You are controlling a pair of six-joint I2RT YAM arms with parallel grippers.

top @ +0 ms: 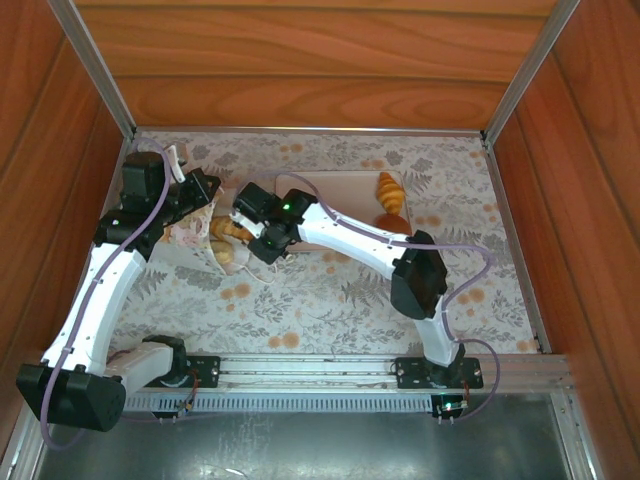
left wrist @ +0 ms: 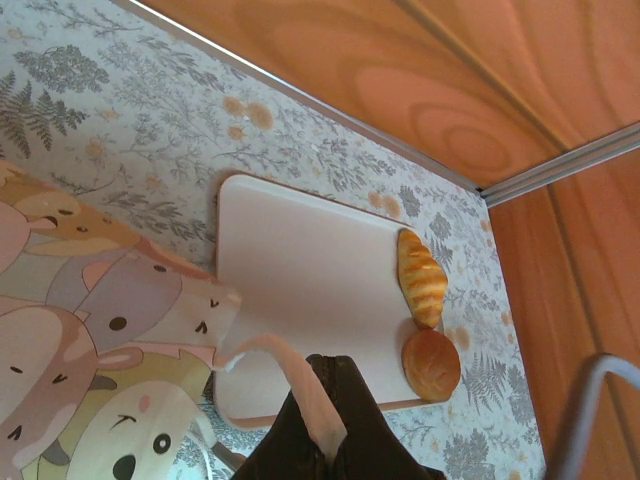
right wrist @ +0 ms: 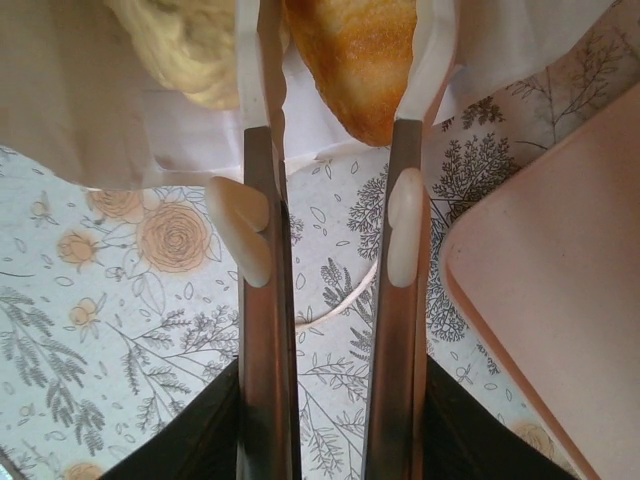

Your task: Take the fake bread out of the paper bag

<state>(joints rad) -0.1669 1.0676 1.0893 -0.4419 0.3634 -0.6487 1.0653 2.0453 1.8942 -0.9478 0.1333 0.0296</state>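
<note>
Pinches strap (left wrist: 290, 370) of paper bag (left wrist: 90, 360) in closed left claw (left wrist: 326, 400), at 10 o'clock. Straddles golden croissant (right wrist: 355, 90) at bag mouth with narrowed right claw (right wrist: 345, 40); cannot tell if gripped. Has second croissant (left wrist: 422, 278) and bun (left wrist: 431, 364) on tray (left wrist: 300, 270), 1 o'clock.

Pink tray (left wrist: 310, 270) on floral cloth (top: 330, 300); wooden walls (top: 300, 60).
</note>
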